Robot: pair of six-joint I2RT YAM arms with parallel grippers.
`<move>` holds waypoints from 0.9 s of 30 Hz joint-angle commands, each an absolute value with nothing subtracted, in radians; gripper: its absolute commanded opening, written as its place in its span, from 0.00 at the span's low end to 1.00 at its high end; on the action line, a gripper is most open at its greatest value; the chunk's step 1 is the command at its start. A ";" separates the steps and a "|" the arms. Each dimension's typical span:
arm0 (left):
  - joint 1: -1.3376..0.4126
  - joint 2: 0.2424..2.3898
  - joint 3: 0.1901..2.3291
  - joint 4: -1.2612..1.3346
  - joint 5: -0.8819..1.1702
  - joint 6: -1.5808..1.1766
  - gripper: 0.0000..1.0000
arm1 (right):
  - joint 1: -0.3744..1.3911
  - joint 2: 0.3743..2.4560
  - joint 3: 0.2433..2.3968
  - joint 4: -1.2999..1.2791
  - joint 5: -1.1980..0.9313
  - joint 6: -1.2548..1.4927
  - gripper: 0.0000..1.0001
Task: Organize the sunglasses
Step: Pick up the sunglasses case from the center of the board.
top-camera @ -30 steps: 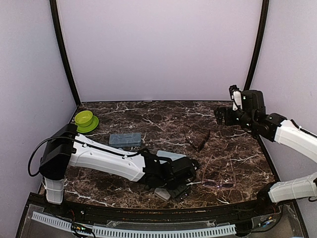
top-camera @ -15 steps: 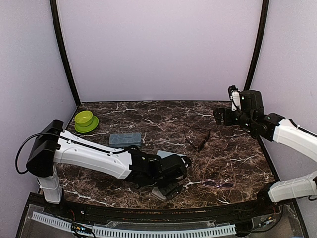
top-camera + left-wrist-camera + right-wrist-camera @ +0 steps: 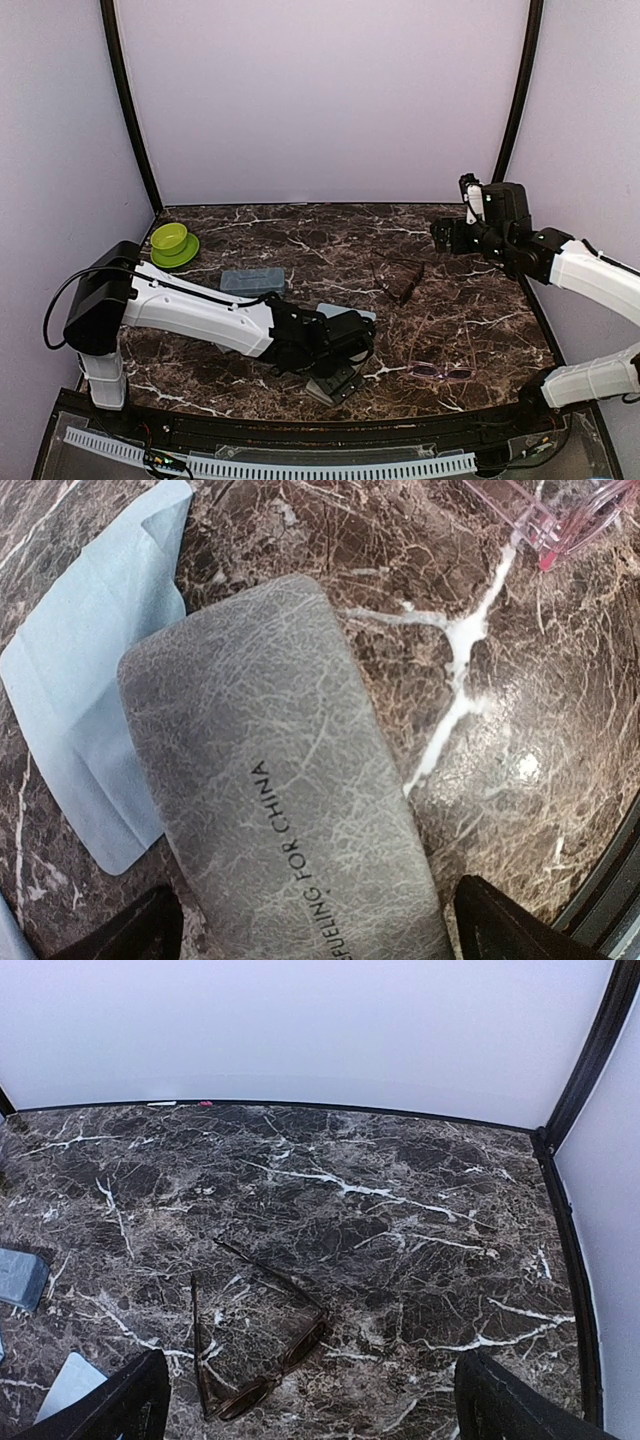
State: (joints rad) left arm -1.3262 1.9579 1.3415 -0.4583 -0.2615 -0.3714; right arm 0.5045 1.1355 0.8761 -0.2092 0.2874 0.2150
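Dark brown, white-veined marble desk [image 3: 330, 235]. Far left: lime-green plastic bowl [image 3: 170, 238] on matching saucer [image 3: 186, 253]. Left-centre: blue-grey rectangular case [image 3: 252, 281]. Near edge: grey textured rectangular case [image 3: 280, 810] overlapping light blue square cloth [image 3: 90, 690]. Right: dark brown-framed sunglasses [image 3: 408, 287]; nearer, pink-framed sunglasses [image 3: 441, 372].

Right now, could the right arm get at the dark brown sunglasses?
Probably yes. The dark brown sunglasses lie unfolded on the marble table ahead of the right arm, whose jaws are open; nothing sits on or against them.

- The dark brown-framed sunglasses [image 3: 285, 1357] lay unfolded on the marble table [image 3: 400, 1180], temples open
- The right gripper [image 3: 310, 1402] hung over them, its fingers [image 3: 120, 1400] spread wide, holding nothing
- A blue-grey case [image 3: 18, 1278] and a light blue cloth [image 3: 70, 1385] showed at the left edge
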 commanded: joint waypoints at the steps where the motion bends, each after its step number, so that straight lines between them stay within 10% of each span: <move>1: -1.312 1.941 1.318 -0.462 -0.184 -0.387 0.96 | 0.512 1.141 0.865 -0.169 0.291 0.215 1.00; 11: -1.299 1.945 1.307 -0.475 -0.163 -0.400 0.75 | 0.512 1.145 0.866 -0.170 0.277 0.216 1.00; 27: -1.137 1.626 1.190 -0.334 0.037 -0.236 0.01 | 0.561 1.163 0.838 -0.134 -0.123 0.198 1.00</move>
State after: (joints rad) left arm -1.1927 1.7763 1.2228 -0.4343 -0.0429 -0.3073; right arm 0.5335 1.1542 0.8707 -0.2016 0.1005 0.2142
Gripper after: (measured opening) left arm 0.753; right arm 0.998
